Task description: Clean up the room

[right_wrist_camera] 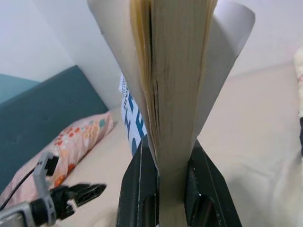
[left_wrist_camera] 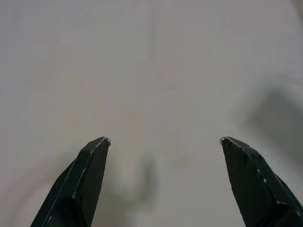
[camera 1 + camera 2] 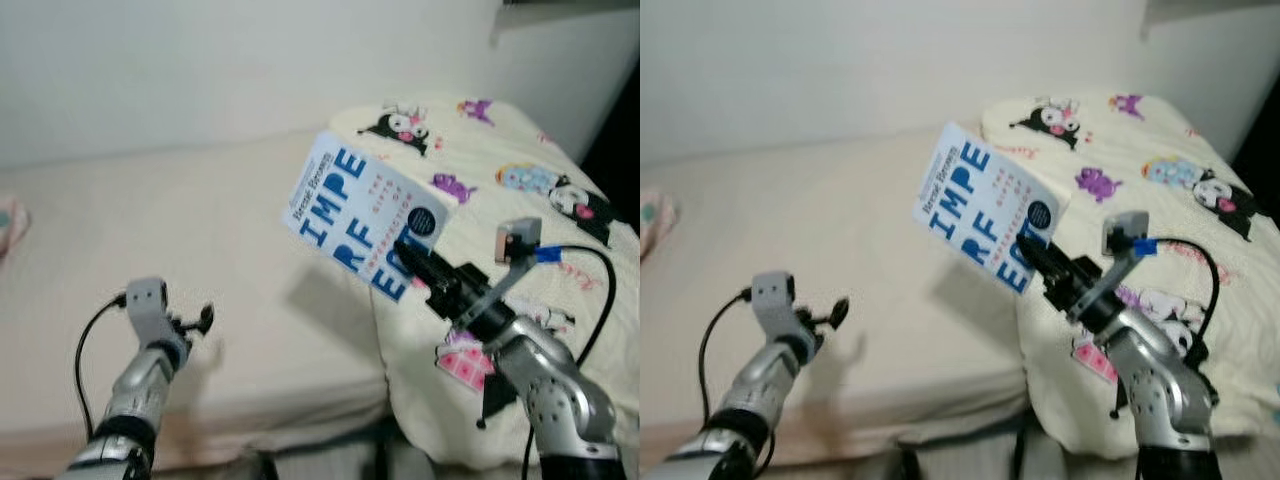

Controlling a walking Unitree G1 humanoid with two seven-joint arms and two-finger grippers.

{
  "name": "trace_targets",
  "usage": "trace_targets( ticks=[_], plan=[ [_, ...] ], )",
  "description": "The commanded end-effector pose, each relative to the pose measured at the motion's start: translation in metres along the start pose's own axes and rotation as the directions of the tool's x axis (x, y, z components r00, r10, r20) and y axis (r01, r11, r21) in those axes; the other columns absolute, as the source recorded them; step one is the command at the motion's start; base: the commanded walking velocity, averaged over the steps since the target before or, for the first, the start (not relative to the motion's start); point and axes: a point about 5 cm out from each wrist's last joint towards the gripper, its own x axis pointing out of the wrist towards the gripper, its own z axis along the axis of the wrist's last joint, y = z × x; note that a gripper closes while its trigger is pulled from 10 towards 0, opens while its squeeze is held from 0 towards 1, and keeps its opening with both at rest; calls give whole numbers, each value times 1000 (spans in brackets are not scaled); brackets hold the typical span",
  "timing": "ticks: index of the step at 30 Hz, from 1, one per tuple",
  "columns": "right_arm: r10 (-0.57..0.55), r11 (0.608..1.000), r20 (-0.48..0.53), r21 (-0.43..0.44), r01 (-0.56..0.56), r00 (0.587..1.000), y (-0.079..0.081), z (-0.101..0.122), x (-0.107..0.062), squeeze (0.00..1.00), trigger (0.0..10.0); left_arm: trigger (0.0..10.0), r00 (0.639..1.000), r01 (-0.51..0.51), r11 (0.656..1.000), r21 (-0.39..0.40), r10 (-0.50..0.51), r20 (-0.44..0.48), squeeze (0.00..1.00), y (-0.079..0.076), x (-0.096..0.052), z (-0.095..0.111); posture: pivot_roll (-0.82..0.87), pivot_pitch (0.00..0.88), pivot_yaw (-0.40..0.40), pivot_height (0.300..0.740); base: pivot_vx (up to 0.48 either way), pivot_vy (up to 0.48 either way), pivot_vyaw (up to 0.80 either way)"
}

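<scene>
Taking the bed (image 3: 250, 260) as the landmark: at its far left edge a pink patterned pillow (image 3: 10, 225) just shows, resting against a teal headboard (image 1: 42, 113) in the right wrist view. Nearer the bed's front edge the left gripper (image 3: 190, 322) hovers over the bare sheet, its fingers (image 2: 80, 179) spread wide and holding nothing. Above the middle of the bed, lifted clear of the sheet, is the book (image 3: 365, 222), white-covered with large blue lettering; the right gripper (image 3: 425, 265) pinches it at its lower edge, the two black fingers pressed on either side of the pages, covers flaring outward above. To the right, a cream blanket (image 3: 520, 200) printed with cartoon figures is heaped over the bed's right end, spilling past the front edge.

By my judgement the tidying is underway: the book is picked up but not yet put anywhere, and the blanket lies unfolded. The sheet under the book is open; the wall behind the bed and the blanket's mound bound any swing.
</scene>
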Motion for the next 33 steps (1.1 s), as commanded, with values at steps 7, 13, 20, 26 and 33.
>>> trace_targets(
  ticks=[7,13,20,26,33],
  plan=[
    [-38,999,-59,2,38,998,-6,-23,-1,0,0,10000,960,-158,987,16,158,-232,0,36,-32,-58,-134,128,76,710,0,0,0],
    [-88,996,-142,20,92,986,-13,-49,-7,0,0,10000,903,-238,970,47,239,-357,0,50,-57,-90,-132,126,71,730,0,0,0],
    [-125,991,-213,25,133,969,-16,-73,-13,0,0,10000,822,-302,949,85,305,-481,0,61,-86,-122,-132,127,71,740,0,0,0],
    [-198,979,-302,-17,203,932,-23,-102,-23,0,0,10000,724,-391,916,89,366,-585,0,69,-115,-149,-135,128,75,740,0,0,0],
    [-246,969,-356,-95,227,902,-25,-116,-28,0,10000,10000,712,-371,923,105,356,-605,0,64,-116,-153,-127,131,72,740,-122,0,540]
  ],
)
